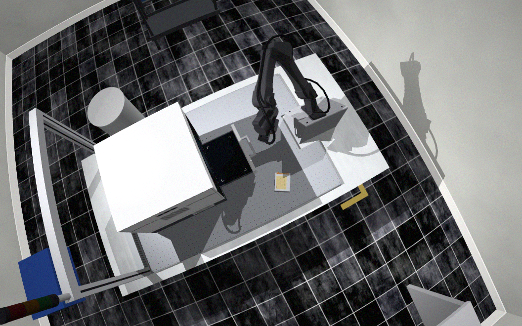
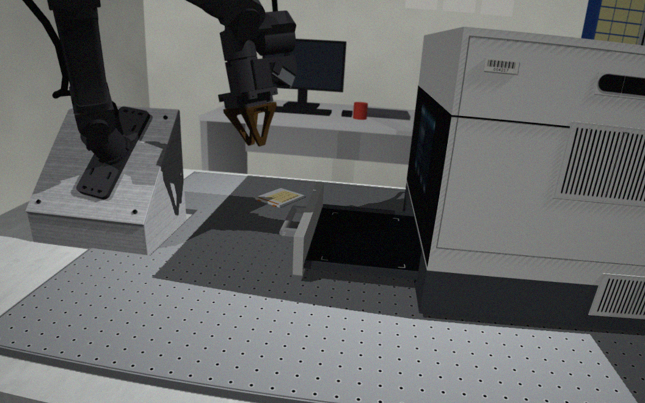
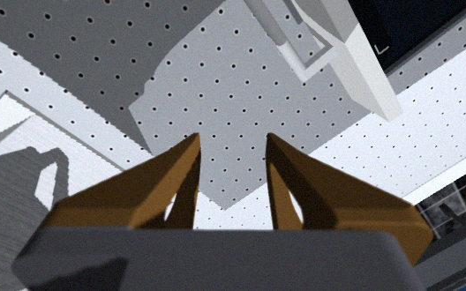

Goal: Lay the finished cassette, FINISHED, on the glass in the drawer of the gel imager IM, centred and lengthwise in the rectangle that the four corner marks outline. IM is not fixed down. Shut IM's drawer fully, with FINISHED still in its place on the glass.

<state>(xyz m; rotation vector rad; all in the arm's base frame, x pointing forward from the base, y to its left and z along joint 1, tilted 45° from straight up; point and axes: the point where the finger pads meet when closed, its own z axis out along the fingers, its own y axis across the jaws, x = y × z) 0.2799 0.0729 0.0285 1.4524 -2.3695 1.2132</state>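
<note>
The finished cassette FINISHED (image 1: 282,182) (image 2: 281,196), a flat yellow plate with an orange edge, lies on the perforated board beside the imager's drawer. The white imager IM (image 1: 153,161) (image 2: 515,149) has its drawer pulled out. The drawer's dark glass (image 1: 222,153) (image 2: 360,235) (image 3: 411,22) is bare, with white corner marks (image 2: 332,212) (image 3: 382,49). The drawer front (image 1: 243,147) (image 2: 301,240) (image 3: 363,66) carries a handle (image 2: 292,222) (image 3: 298,48). My gripper (image 1: 269,139) (image 2: 254,142) (image 3: 233,144) hangs high above the board, away from the handle, partly open and empty.
The arm's sloped grey pedestal (image 1: 316,123) (image 2: 109,210) stands near the drawer. The perforated board (image 2: 265,340) stretches towards the front. A back desk holds a monitor and a red cup (image 2: 360,110). A grey cylinder (image 1: 108,109) stands behind the imager.
</note>
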